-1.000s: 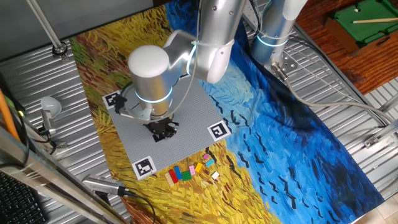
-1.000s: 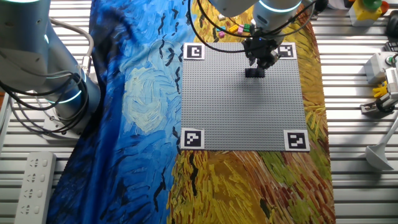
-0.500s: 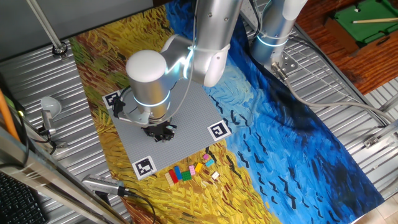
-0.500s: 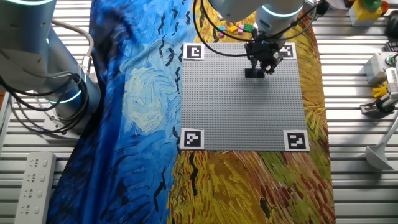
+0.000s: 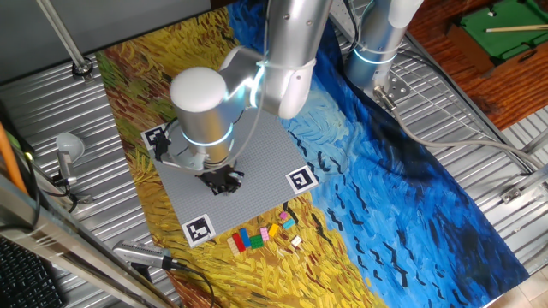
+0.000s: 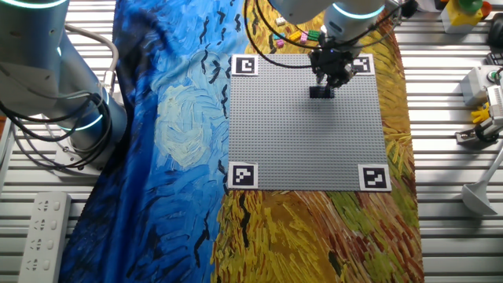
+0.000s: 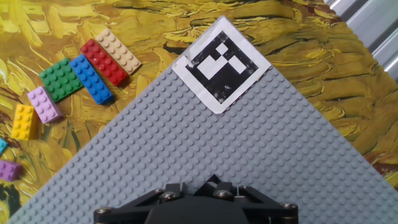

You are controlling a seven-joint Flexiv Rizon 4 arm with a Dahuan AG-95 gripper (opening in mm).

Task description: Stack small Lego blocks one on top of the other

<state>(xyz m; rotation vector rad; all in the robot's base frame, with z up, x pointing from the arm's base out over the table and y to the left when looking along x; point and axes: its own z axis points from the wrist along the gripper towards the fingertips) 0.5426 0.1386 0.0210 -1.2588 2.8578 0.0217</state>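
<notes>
Pincer [image 6: 324, 85] slightly shifted, grip unclear

A ribbed metal table [image 5: 479, 137] is draped with a painted blue-and-yellow cloth [image 5: 411, 197]. On the cloth a grey baseplate [image 6: 306, 149] is laid flat, and coloured bricks [image 7: 81, 71] are scattered just beside its corner.

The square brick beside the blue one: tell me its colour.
Green, clearest in the hand view, touching the blue brick.
</notes>
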